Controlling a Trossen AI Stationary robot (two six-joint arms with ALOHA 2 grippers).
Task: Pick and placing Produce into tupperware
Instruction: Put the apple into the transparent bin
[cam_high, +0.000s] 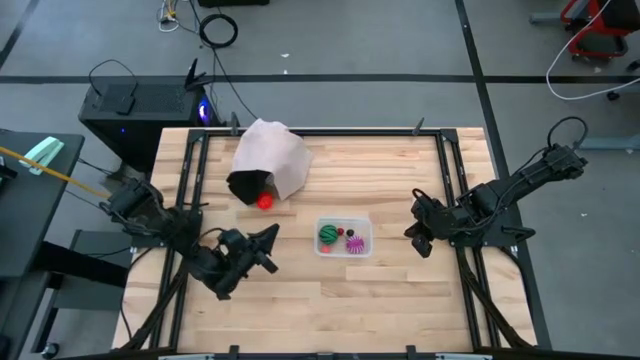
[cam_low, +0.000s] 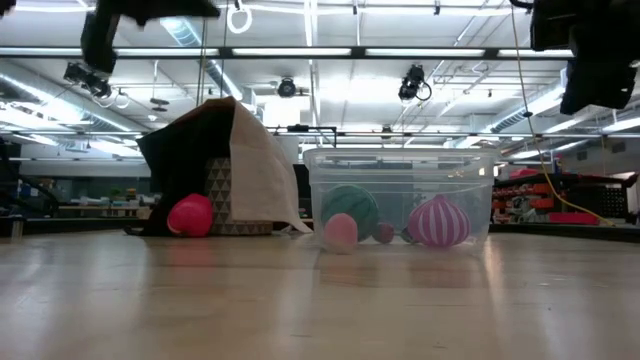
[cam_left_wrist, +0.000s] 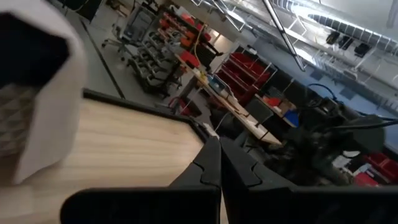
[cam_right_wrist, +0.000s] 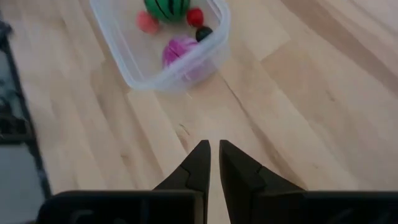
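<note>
The clear tub (cam_high: 343, 238) stands mid-table and holds a green striped melon (cam_right_wrist: 166, 7), a spiky magenta piece (cam_right_wrist: 179, 50), a pink ball (cam_right_wrist: 147, 22), and small red and dark pieces (cam_right_wrist: 199, 25). It also shows in the low view (cam_low: 400, 195). A red ball (cam_high: 264, 201) lies on the table at the mouth of the pale bag (cam_high: 270, 160). My left gripper (cam_high: 272, 237) hovers shut and empty left of the tub. My right gripper (cam_high: 412, 232) hovers slightly open and empty right of the tub, fingers pointing toward it (cam_right_wrist: 214, 150).
The pale bag lies on its side at the table's far left, its dark opening facing the near side. A black rail frame (cam_high: 452, 170) runs along the table's left, right and far sides. Bare wood lies on the near side of the tub.
</note>
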